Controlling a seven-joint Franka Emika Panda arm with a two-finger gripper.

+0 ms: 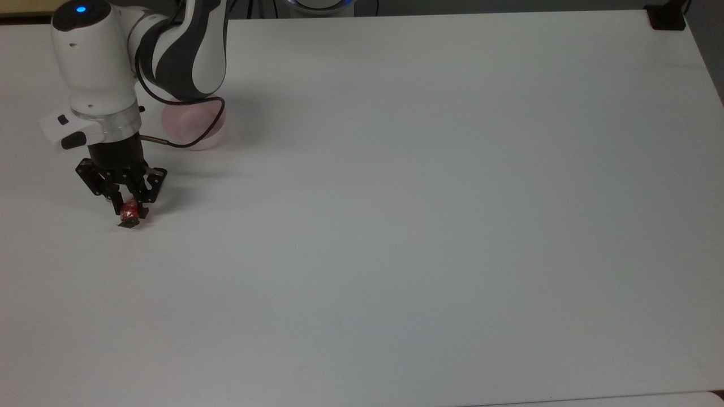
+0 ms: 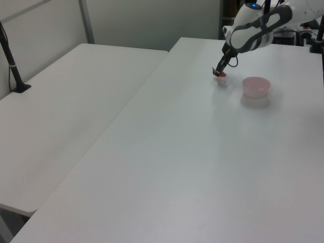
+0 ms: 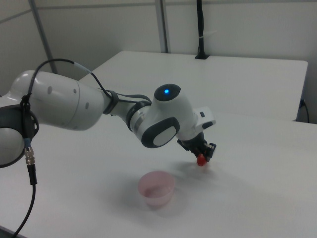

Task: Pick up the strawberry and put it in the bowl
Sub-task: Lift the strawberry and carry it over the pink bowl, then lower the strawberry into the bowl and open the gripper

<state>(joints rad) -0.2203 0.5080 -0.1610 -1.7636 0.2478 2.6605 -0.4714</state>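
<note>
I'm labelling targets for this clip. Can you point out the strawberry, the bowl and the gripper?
strawberry (image 1: 129, 210), top view, red body.
bowl (image 3: 156, 188), right view, inner floor.
gripper (image 1: 129, 207), top view, midway between fingertips.

A wide white table (image 1: 430, 203) carries the things. A pale pink bowl (image 1: 195, 127) stands on it near the top view's upper left corner, partly behind the robot arm. From the bowl, a second white table (image 2: 61, 126) lies well off toward the left view's left, edge to edge with the first.
</note>
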